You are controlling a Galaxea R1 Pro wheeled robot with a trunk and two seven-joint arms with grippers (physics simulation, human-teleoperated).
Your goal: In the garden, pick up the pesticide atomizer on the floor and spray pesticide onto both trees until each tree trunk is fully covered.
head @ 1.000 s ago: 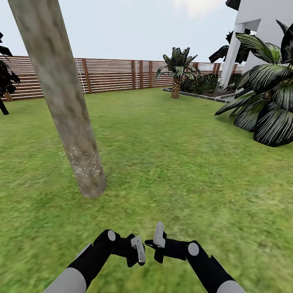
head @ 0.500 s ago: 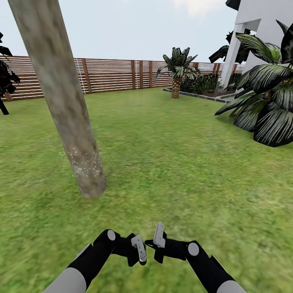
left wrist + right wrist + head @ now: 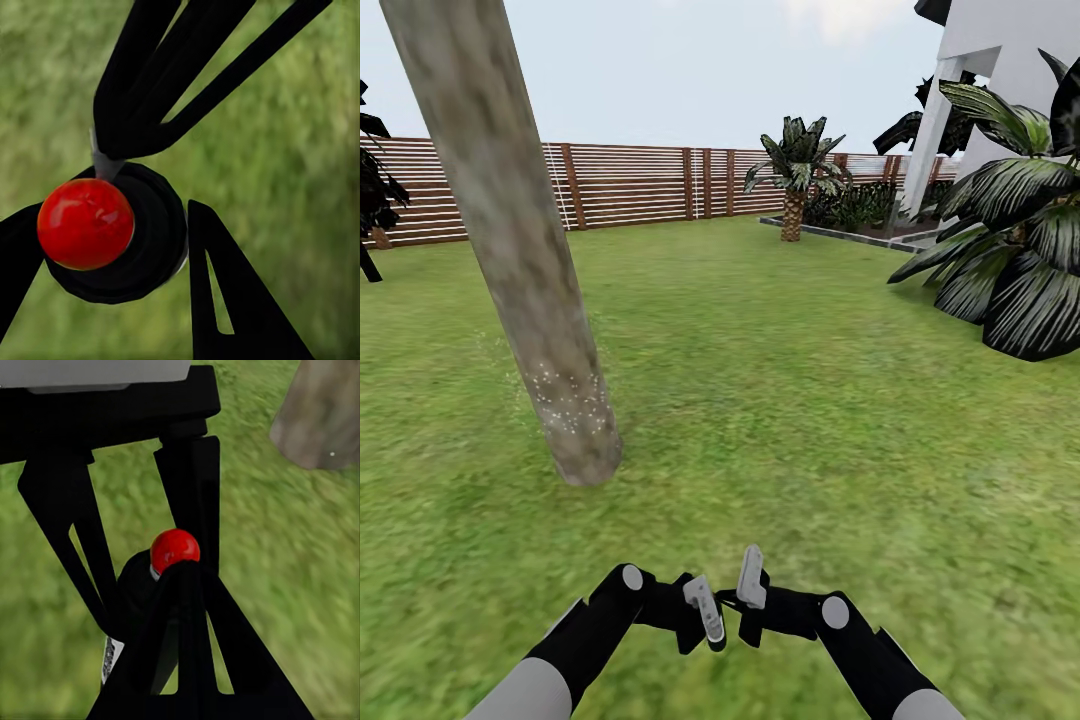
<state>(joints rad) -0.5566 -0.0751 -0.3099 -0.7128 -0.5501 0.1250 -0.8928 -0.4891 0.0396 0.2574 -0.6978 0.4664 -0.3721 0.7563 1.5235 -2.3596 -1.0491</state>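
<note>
Atomizer [image 3: 112, 232], black with a red knob [image 3: 85, 223], sits clamped between the left gripper's [image 3: 705, 612] fingers [image 3: 225, 300]. Right gripper [image 3: 750, 585] hangs just beside it; its finger spread is unclear. Tree trunk [image 3: 520, 260] rises far left on the lawn [image 3: 780, 400].

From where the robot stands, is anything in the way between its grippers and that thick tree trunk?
Nothing visible. Only open lawn lies between the two grippers, left gripper and right gripper, and the tree trunk, which stands ahead toward the robot's left.
</note>
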